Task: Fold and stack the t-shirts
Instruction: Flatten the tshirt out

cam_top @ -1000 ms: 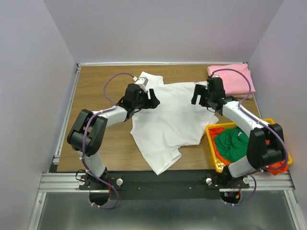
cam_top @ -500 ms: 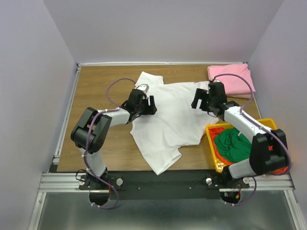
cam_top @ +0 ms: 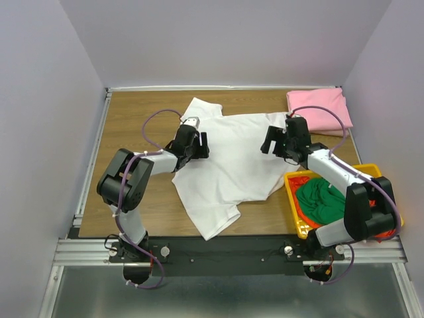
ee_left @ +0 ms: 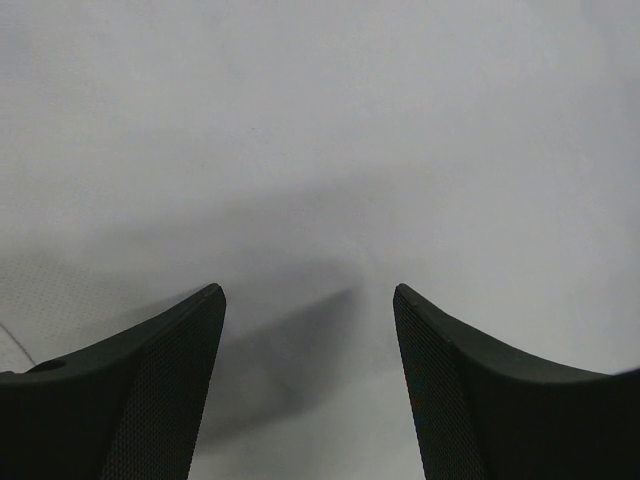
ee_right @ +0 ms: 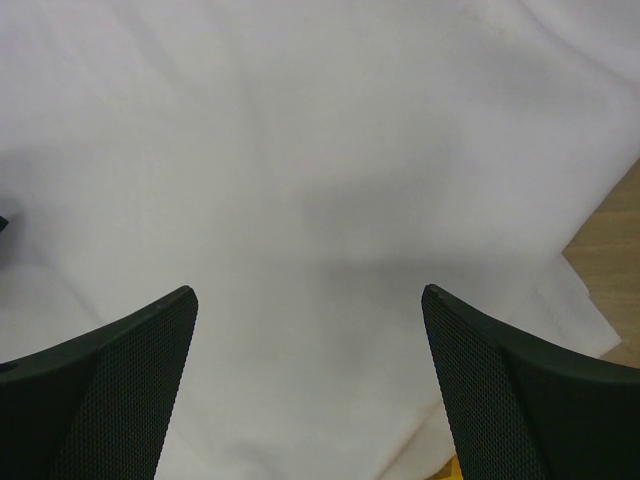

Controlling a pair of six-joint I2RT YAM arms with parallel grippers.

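Two grippers: left gripper (cam_top: 201, 144) and right gripper (cam_top: 270, 140), both spread wide, holding nothing.
White t-shirt (cam_top: 228, 169): spread rumpled under and between both grippers, filling each wrist view.
Pink t-shirt (cam_top: 318, 109): folded, just beyond the right gripper, off to its right.
Green t-shirt (cam_top: 321, 199): bunched over orange cloth (cam_top: 301, 183) in the yellow basket (cam_top: 293, 211), nearer than the right gripper, beside its arm.

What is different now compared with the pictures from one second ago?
The left tool and right tool, both open over the white t-shirt, shifted slightly, the left one left and down, the right one nearer. The shirt slid left too, its near corner most. Nothing was gripped or released. The pink t-shirt, yellow basket and green t-shirt stayed.
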